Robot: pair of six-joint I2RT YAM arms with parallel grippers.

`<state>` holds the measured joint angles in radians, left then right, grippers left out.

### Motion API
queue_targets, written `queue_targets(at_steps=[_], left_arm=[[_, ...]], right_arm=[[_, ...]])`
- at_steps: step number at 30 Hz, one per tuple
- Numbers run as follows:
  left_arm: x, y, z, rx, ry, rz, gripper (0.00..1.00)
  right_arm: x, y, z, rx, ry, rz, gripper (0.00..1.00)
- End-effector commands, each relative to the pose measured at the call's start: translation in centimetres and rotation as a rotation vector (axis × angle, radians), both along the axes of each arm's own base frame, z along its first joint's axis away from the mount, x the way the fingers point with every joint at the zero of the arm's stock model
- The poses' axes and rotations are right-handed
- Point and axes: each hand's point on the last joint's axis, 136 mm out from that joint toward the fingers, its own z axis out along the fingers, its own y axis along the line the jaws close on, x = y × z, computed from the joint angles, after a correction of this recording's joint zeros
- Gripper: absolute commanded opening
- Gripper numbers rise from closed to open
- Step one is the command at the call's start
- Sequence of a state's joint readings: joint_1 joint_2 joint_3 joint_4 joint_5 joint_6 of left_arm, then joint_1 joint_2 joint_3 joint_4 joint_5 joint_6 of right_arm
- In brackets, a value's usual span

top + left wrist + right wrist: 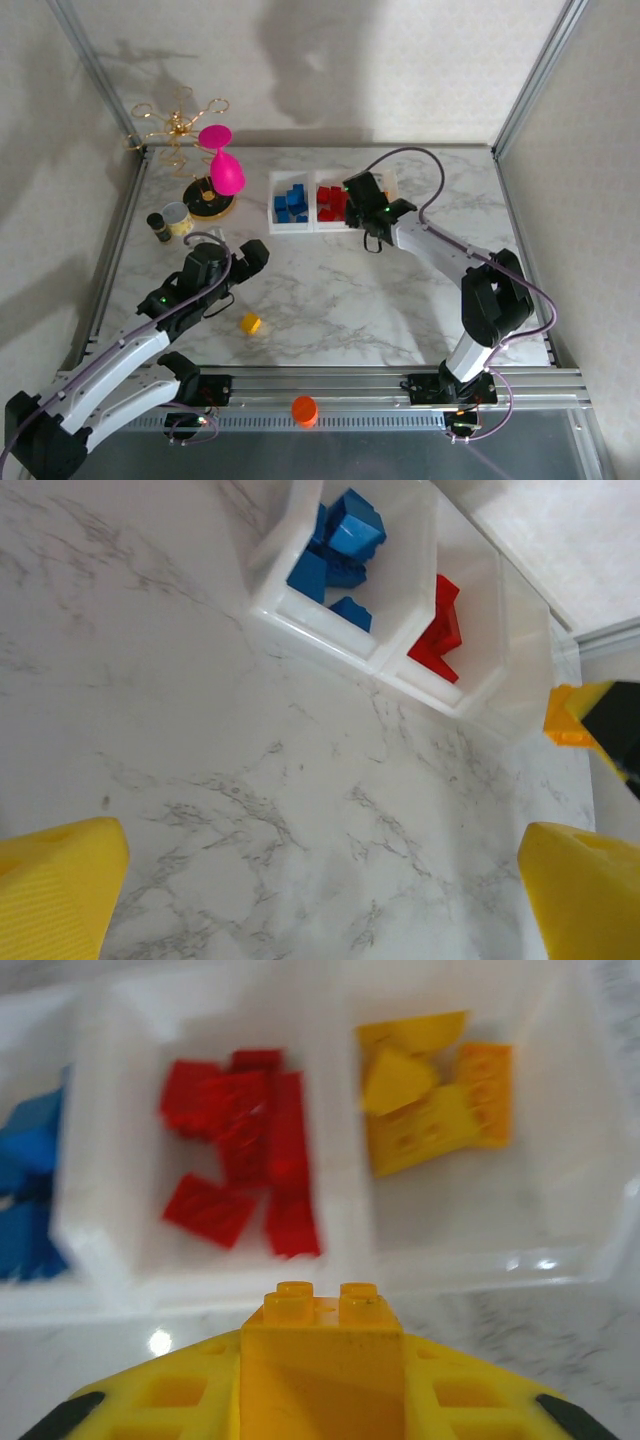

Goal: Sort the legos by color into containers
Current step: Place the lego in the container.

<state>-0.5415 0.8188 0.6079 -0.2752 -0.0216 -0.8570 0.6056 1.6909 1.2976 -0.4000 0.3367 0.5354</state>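
Right wrist view: right end effector (322, 1385) pinching one yellow lego (320, 1310), short of the containers (470, 1260), in line with the red–yellow divider. Left end effector (320, 880) spread, empty, over the bench (200, 740). Risk: released here, the brick likely lands outside or in the red compartment (130, 1220).

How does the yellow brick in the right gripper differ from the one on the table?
The held yellow plastic brick is clamped in the right gripper at the clear plastic bins; the loose yellow brick lies on the marble tabletop, away from them. Both are yellow.
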Motion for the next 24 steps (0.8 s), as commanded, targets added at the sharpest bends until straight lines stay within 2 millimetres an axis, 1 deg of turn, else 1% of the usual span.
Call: queue_targets(at_steps=[1,4,7,10,13,14,16,18,19,20,22,24], left_arm=[[1.4,-2.0,3.8,-0.035,-0.112,-0.073,1.0],[2.0,-2.3,4.5,-0.013,-0.123,-0.086,1.0],[2.2,-1.9,4.8,-0.003,-0.126,-0.059,1.0],[2.7,-1.9,5.1,-0.019,-0.15,-0.047,1.0],[3.2,-2.0,4.8,-0.007,-0.141,-0.036,1.0],[3.4,-2.0,4.6,-0.001,-0.139,-0.034,1.0],[3.7,-2.0,4.4,0.006,-0.137,-0.022,1.0],[3.9,-2.0,4.6,0.006,-0.146,-0.02,1.0],[4.0,-2.0,4.6,0.009,-0.145,-0.019,1.0],[4.1,-2.1,4.5,0.014,-0.141,-0.021,1.0],[4.3,-2.1,4.3,0.029,-0.126,-0.019,1.0],[4.4,-2.2,4.2,0.04,-0.12,-0.029,1.0]], right_arm=[[3.5,-2.2,-0.8,-0.064,-0.029,-0.07,0.28],[6.3,-3.7,-1.7,-0.071,-0.018,-0.105,0.28],[8.6,-4.5,-2.8,-0.081,0.003,-0.114,0.28],[10.3,-6.0,-4.1,-0.148,0.023,-0.147,0.29],[11.5,-8.5,-5.4,-0.185,0.054,-0.194,0.31],[11.8,-8.9,-5.6,-0.179,0.062,-0.199,0.34],[12.4,-9.2,-5.2,-0.198,0.048,-0.188,0.41],[12.7,-10.0,-4.4,-0.247,0.038,-0.207,0.47],[12.8,-10.4,-3.9,-0.263,0.03,-0.217,0.54],[12.8,-10.7,-3.6,-0.267,0.024,-0.228,0.56],[12.5,-11.2,-3.1,-0.247,0.018,-0.252,0.57],[12.2,-11.1,-2.7,-0.227,0.01,-0.258,0.6]])
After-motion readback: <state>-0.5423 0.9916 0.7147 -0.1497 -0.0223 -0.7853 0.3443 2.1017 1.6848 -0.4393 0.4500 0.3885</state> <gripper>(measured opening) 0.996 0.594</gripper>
